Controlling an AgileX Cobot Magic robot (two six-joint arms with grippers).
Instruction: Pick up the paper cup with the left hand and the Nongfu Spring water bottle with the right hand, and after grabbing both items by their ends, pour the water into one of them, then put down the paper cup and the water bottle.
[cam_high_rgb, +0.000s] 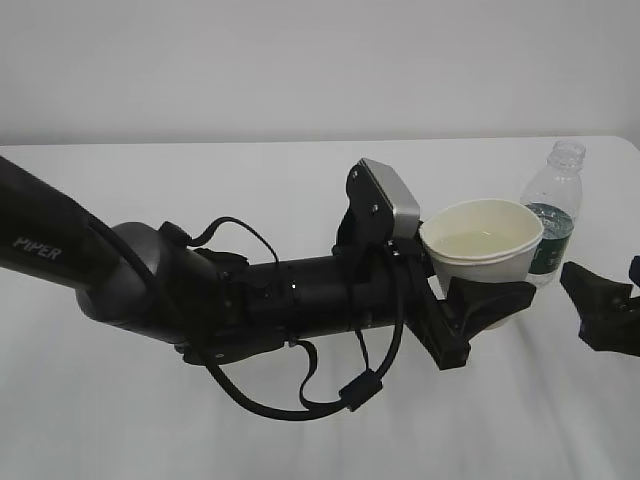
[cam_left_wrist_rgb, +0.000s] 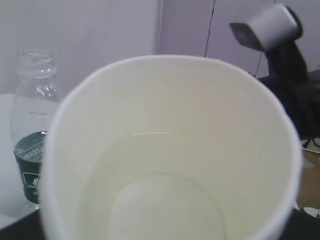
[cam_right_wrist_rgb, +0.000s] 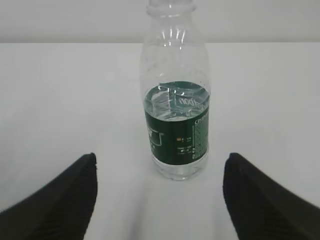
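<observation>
Two grippers, two states. Left hand (cam_high_rgb: 478, 318): black fingers clamped on the lower wall of the paper cup (cam_high_rgb: 484, 250), which it carries upright above the white table (cam_high_rgb: 200, 180); water fills a good part of the cup, level in the left wrist view. Right hand (cam_right_wrist_rgb: 159, 200): jaws spread wide and holding nothing, its two fingertips flanking, but well clear of, the Nongfu Spring water bottle (cam_right_wrist_rgb: 176, 120). Relative to the bottle: it stands upright and uncapped on the table, water remaining to about the top of its green label; the cup hangs just to its left in the exterior view; the right hand sits in front of it, toward the camera. Judged stage: pouring appears done and the bottle set down, leaving the cup to be put down. Good practice for that step: lower the cup vertically with its rim level so the water does not slosh, place it left of the bottle with a clear gap, and release only once the base rests flat.
</observation>
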